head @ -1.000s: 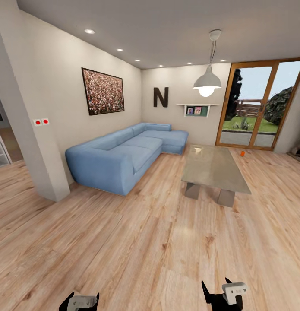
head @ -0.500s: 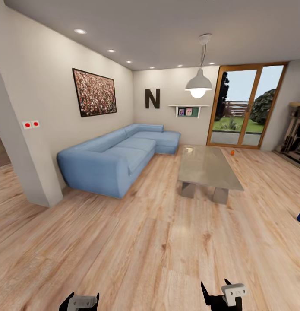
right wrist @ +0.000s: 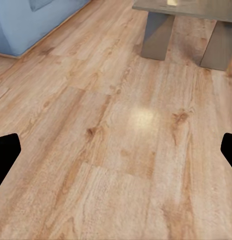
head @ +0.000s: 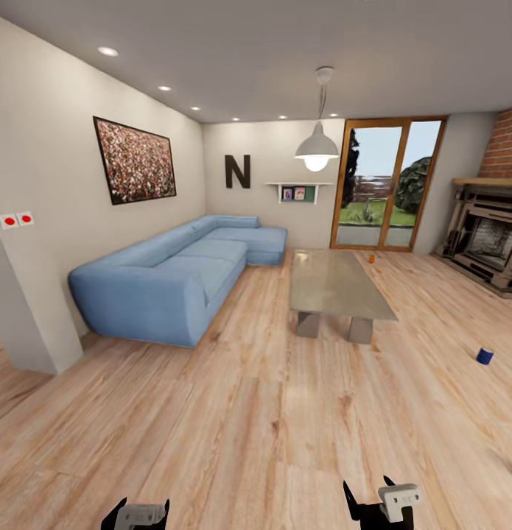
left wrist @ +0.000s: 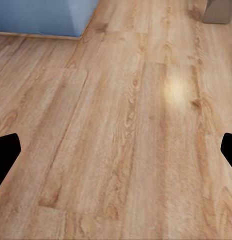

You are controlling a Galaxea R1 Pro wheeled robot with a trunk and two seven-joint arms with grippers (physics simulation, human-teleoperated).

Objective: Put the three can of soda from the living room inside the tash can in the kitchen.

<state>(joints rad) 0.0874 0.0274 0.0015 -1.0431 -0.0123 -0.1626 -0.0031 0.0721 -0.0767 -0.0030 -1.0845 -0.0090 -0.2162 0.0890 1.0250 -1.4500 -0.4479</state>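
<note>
I am looking into the living room. A blue can of soda (head: pixel 485 355) stands on the plank floor at the right, well beyond my right gripper. An orange can of soda (head: pixel 371 258) stands far off on the floor by the glass doors (head: pixel 379 185), behind the low table. A sliver of the third can shows at the right edge, low down; the tash can and the kitchen are out of view. My left gripper (head: pixel 144 508) and right gripper (head: pixel 367 491) hang low at the front, both open and empty. Each wrist view has its fingertips (left wrist: pixel 6 152) (right wrist: pixel 6 152) wide apart over bare floor.
A blue corner sofa (head: pixel 174 269) runs along the left wall. The glass-topped low table (head: pixel 333 281) stands mid-room on grey legs (right wrist: pixel 158 36). A brick fireplace (head: pixel 491 235) is at the right. A wall corner (head: pixel 27 324) juts out at the near left.
The whole picture has slid left, so the camera has turned right. The fireplace and the blue can have come into view. Both grippers hold the same pose.
</note>
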